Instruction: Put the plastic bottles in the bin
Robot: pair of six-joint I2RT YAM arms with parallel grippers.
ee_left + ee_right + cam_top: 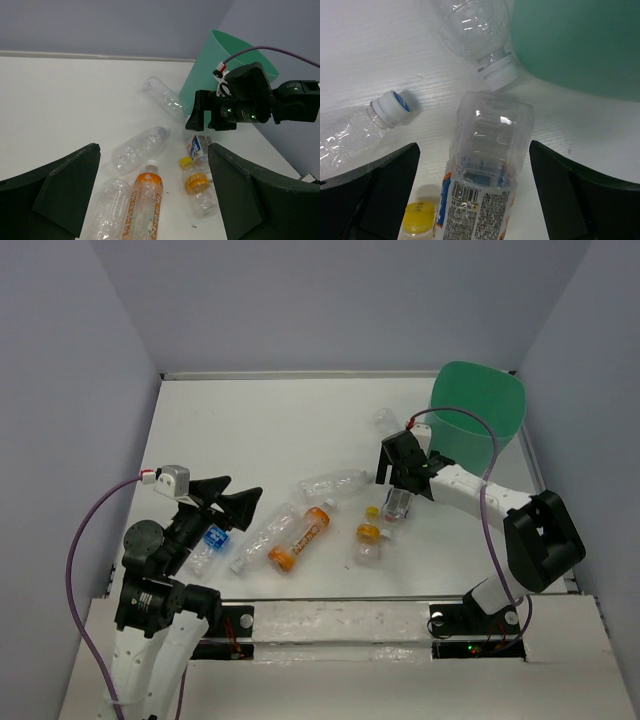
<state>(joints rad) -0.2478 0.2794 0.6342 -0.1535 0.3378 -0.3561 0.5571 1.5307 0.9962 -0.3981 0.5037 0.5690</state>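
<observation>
**Top view:** Seven plastic bottles (333,483) lie scattered on the white surface (250,420), all outside the mint-green bin (480,400) in the far right corner. One clear bottle (385,420) lies just beside the bin's left wall. The rest are strewn farther from the bin, toward the left arm: an orange-labelled bottle (300,537), two clear ones, a small yellow-capped bottle (370,538) and, farthest from the bin, a blue-labelled bottle (209,543). The right tool (400,480) hangs near the bin over a white-labelled bottle (398,504), jaws wide apart and gripping nothing. The left tool (232,502), also spread wide and empty, is above the blue-labelled bottle.

**Left wrist:** Six bottles show beyond the two dark fingers (65,185), with the bin (220,55) at the far right and the right tool in front of it. The print on the orange label (145,205) cannot be read.

**Right wrist:** Four bottles show here. The white-labelled bottle (487,150) lies between the spread fingers, touching neither, its clear base toward the bin (580,40). Its label carries a barcode and fine print too small to read. A white cap (497,72) on a clear bottle sits just beside the bin's wall. A blue-and-white cap (395,107) lies on the side away from the bin, and a yellow cap (420,217) sits beside the label
</observation>
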